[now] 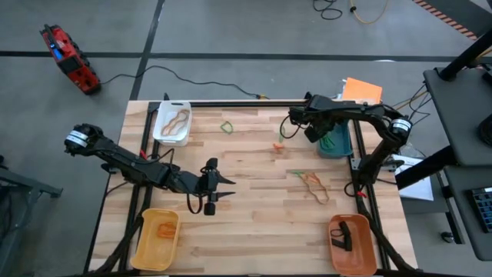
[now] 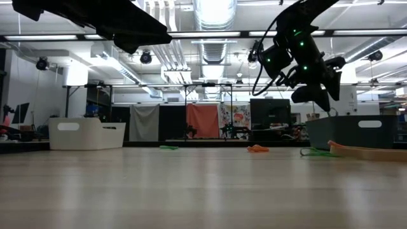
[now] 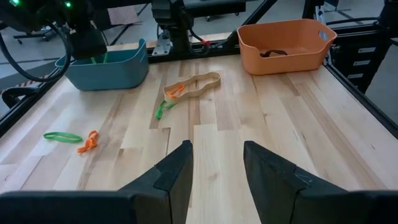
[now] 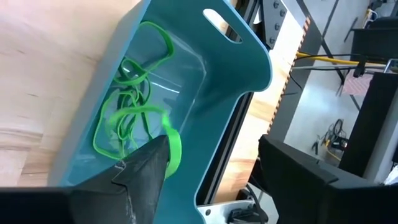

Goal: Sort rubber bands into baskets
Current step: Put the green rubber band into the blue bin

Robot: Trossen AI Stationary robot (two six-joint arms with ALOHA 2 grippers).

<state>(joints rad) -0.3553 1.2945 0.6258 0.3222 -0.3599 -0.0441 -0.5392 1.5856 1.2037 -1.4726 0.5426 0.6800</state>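
Observation:
My right gripper [image 1: 315,132] is open above the teal basket [image 1: 336,143], which holds several green rubber bands [image 4: 127,106]. One more green band [image 4: 175,148] curls at the tip of one of its fingers. My left gripper [image 1: 221,187] is open and empty over the table's middle, left of center. Loose bands lie flat on the table: two green ones [image 1: 227,127], an orange one [image 1: 278,148], and a tan one tangled with a green and an orange one [image 1: 314,185]. The left wrist view also shows the tan one [image 3: 193,85]. My right gripper is open, and a green band's loop [image 4: 176,140] lies against the tip of one finger [image 4: 146,167], above the teal basket's inside. I cannot tell whether the band hangs from that finger or is apart from it.
The white basket [image 1: 172,123] at the far left holds a tan band. The yellow basket [image 1: 156,238] at the near left holds an orange band. The orange basket [image 1: 353,245] at the near right holds black bands. Black rails run along the table's left and right edges.

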